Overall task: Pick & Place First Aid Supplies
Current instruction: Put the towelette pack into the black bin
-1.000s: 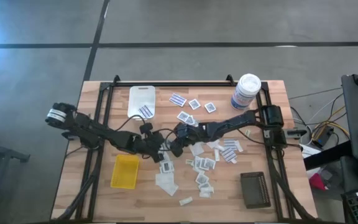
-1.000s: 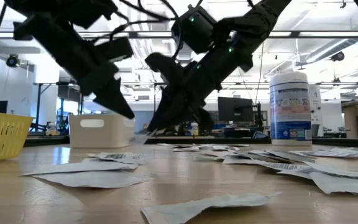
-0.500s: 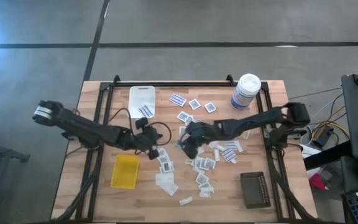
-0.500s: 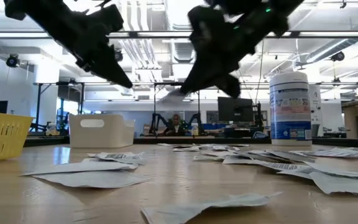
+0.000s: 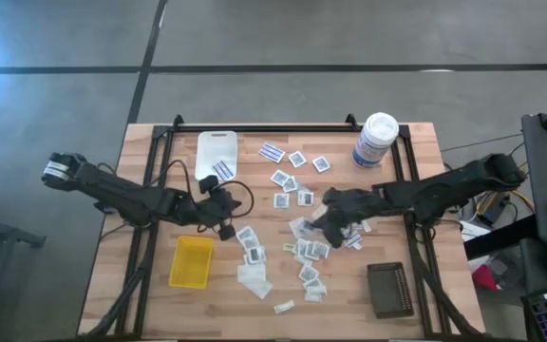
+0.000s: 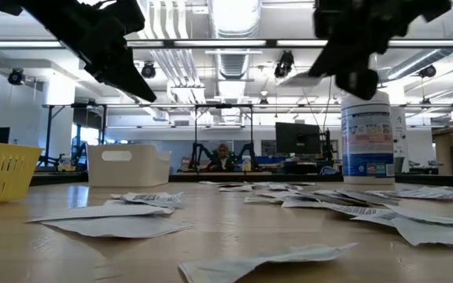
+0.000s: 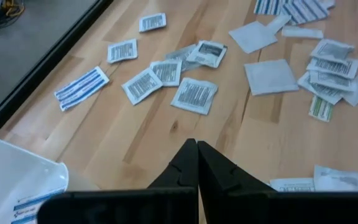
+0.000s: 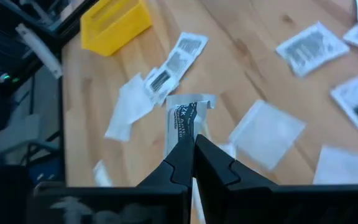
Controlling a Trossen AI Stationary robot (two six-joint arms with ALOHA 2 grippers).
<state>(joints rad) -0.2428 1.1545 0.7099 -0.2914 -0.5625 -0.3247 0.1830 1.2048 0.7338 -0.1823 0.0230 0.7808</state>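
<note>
Wooden boards formed the table (image 5: 150, 299), and a broad bare strip was left along its front edge. The first aid supplies (image 5: 304, 249) were scattered over the middle, with a few more (image 5: 295, 160) nearer the far edge. The right gripper (image 8: 193, 144) was held above the middle of the scatter, its fingers pressed together on one pale narrow packet (image 8: 184, 119), which was lifted clear of the wood. The left gripper (image 7: 197, 147) was raised just beside the white tray (image 5: 216, 152) and above the yellow tray (image 5: 190, 262), its fingers closed on nothing. A black tray (image 5: 390, 289) lay near the front right corner, and a white canister (image 5: 376, 140) stood at the far right edge.
</note>
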